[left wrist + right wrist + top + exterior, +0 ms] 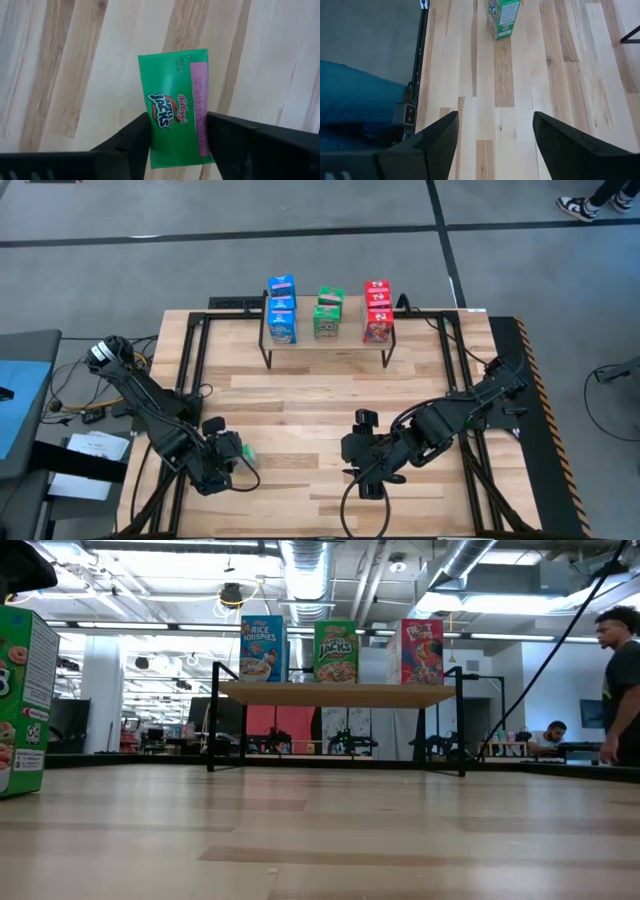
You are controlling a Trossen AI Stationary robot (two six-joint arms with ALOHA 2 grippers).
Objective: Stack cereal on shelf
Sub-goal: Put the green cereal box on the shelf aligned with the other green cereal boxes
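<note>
The shelf [327,342] stands at the table's [330,410] twelve o'clock edge in the high view, a light-wood board on thin black legs. It carries three groups of cereal in a row: blue boxes [282,310] at its nine o'clock end, green boxes [328,313] in the middle, red boxes [377,311] at its three o'clock end. From the level view the fronts read as a blue Rice Krispies box [262,648], a green Apple Jacks box [336,651] and a red box [422,652], all upright on the board and set just apart from one another.

One more green box [176,102] stands upright on the tabletop near the table's eight o'clock corner. The left gripper [225,452] sits over it, its two dark fingers [131,140] pressed against the box's opposite sides, so the claw is clamped on this carton. The same box shows at the nine o'clock edge of the level view [22,700].

The right gripper [362,450] waits high over bare planks near six o'clock, its fingers [440,137] spread wide with nothing between them.

A person [620,690] stands in the room beyond.
</note>
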